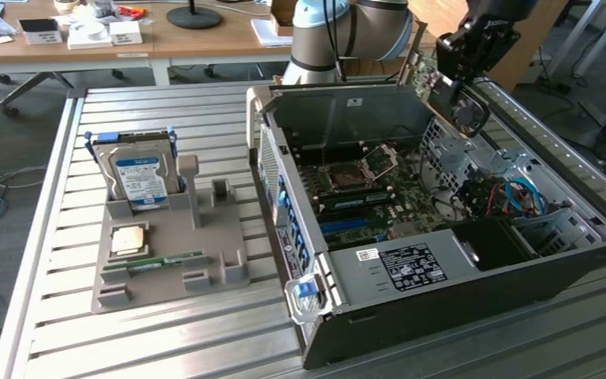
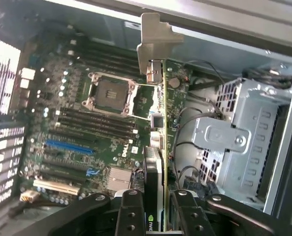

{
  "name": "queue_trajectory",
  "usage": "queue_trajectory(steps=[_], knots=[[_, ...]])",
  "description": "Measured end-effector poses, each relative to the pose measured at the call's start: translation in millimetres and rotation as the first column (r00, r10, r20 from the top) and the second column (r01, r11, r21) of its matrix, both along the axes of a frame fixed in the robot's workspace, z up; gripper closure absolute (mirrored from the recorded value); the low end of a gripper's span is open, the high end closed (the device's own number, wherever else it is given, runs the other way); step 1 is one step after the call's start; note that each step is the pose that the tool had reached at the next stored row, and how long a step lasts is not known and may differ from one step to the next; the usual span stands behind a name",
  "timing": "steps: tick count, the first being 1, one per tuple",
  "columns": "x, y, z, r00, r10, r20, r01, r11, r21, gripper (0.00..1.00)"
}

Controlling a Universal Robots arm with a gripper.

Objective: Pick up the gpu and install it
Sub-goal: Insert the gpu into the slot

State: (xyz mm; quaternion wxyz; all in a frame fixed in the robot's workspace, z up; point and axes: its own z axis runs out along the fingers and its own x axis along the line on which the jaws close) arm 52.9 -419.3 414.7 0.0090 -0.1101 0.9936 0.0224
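Green gpu (image 2: 157,147) gripped in hand (image 2: 158,212), over motherboard (image 2: 81,132)

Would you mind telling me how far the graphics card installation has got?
Done: the graphics card is picked up, clamped edge-on in the tool. In hand: it hangs over the open computer case, with its metal bracket at the far end from the tool. Left: the card is not yet seated in any slot on the motherboard.

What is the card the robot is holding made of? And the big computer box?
The gpu: green circuit board, probably fibreglass, with a dark, likely plastic face. Its end bracket looks like bare silvery metal, matte and folded. The computer case: thin sheet metal, dull grey inside, black outside.
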Motion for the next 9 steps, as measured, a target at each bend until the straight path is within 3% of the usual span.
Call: queue_trajectory(steps=[5,9], knots=[[-0.1,0.0,-0.7,0.9964,0.085,0.0,-0.085,0.9964,-0.0001,0.73],[-0.2,0.0,-1.1,0.9876,0.157,-0.0002,-0.157,0.9876,-0.0012,0.73]])
